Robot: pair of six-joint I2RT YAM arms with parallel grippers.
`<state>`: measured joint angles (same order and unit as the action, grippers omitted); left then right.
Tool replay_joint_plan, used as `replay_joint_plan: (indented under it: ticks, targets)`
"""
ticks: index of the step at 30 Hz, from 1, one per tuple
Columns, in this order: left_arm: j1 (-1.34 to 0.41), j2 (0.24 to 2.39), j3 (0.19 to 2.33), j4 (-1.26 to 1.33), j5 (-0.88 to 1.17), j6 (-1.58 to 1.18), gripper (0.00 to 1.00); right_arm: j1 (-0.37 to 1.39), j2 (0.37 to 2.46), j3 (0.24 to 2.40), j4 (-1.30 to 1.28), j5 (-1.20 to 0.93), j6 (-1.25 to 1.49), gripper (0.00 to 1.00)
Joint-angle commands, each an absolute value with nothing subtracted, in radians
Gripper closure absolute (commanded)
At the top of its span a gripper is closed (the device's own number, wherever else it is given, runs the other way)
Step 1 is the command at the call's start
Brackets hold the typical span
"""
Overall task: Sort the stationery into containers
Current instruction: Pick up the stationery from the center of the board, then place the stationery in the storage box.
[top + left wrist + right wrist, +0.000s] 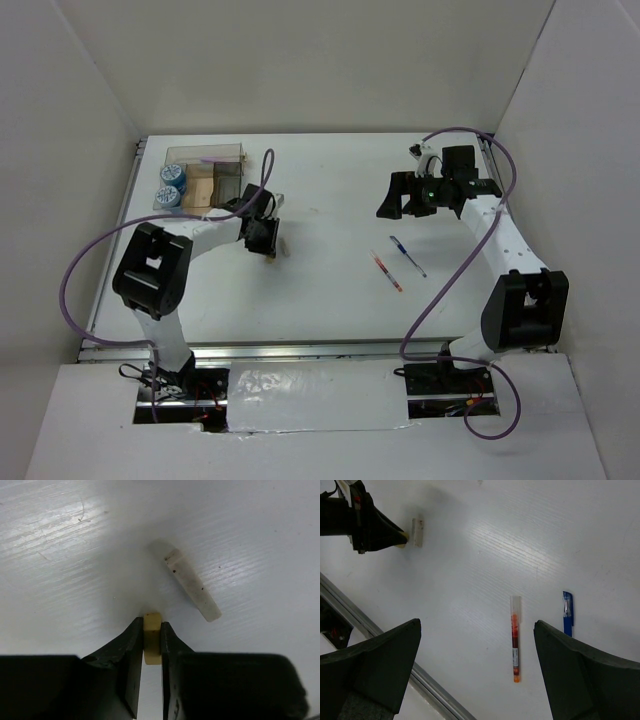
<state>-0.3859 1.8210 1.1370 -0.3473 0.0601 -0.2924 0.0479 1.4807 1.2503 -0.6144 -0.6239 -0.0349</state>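
My left arm [198, 236], at nine o'clock in the overhead view, has white links and a bulky black joint housing [135, 282]. The right arm [505, 240], at three o'clock, matches it. A purple cable [64, 285] loops off each. I think a small green light [429, 184] glows on the right wrist, though it's tiny. Left fingers [127, 667] are matte black with scuffed edges; right fingers [375, 665] look dark, broad and wedge-shaped.

The left claw [151, 632], low and reaching forward, pinched a tan stub [152, 620] between its jaws; the right claw [476, 630] hung higher, jaws spread wide.
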Motion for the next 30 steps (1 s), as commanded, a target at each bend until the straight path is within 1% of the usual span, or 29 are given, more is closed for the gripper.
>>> replay_joint_plan:
  ticks: [1, 2, 4, 6, 10, 13, 17, 18, 21, 24, 27, 28, 30]
  targets:
    - [-0.356, 1.829, 1.166, -0.374, 0.072, -0.275, 0.76, 0.044, 1.480, 1.272, -0.612, -0.626, -0.044, 0.00]
    - [-0.342, 1.816, 1.172, -0.379, 0.086, -0.270, 0.82, 0.044, 1.479, 1.272, -0.611, -0.627, -0.044, 0.00]
    - [-0.293, 1.761, 1.204, -0.387, 0.112, -0.259, 0.87, 0.044, 1.477, 1.270, -0.612, -0.627, -0.046, 0.00]
    - [-0.252, 1.697, 1.239, -0.402, 0.127, -0.233, 0.89, 0.044, 1.479, 1.269, -0.609, -0.629, -0.046, 0.00]
    - [-0.109, 1.623, 1.368, -0.399, 0.166, -0.190, 0.94, 0.046, 1.486, 1.270, -0.609, -0.638, -0.045, 0.00]
    - [-0.042, 1.626, 1.455, -0.362, 0.143, -0.120, 0.95, 0.049, 1.500, 1.281, -0.612, -0.643, -0.044, 0.00]
    - [-0.003, 1.754, 1.581, -0.371, 0.086, -0.078, 0.95, 0.057, 1.502, 1.287, -0.618, -0.635, -0.048, 0.00]
    - [0.035, 1.781, 1.624, -0.373, 0.090, -0.072, 0.96, 0.057, 1.499, 1.284, -0.615, -0.635, -0.048, 0.00]
    - [0.066, 1.876, 1.681, -0.365, 0.107, -0.080, 0.97, 0.054, 1.490, 1.275, -0.609, -0.627, -0.049, 0.00]
    - [0.115, 1.940, 1.704, -0.313, 0.158, -0.123, 0.97, 0.054, 1.483, 1.269, -0.611, -0.624, -0.051, 0.00]
    - [0.130, 1.999, 1.743, -0.295, 0.152, -0.153, 0.94, 0.054, 1.483, 1.270, -0.612, -0.624, -0.052, 0.00]
    - [0.133, 2.008, 1.753, -0.295, 0.146, -0.155, 0.89, 0.052, 1.485, 1.272, -0.612, -0.623, -0.052, 0.00]
    - [0.130, 2.037, 1.775, -0.295, 0.141, -0.152, 0.84, 0.052, 1.491, 1.273, -0.612, -0.627, -0.052, 0.00]
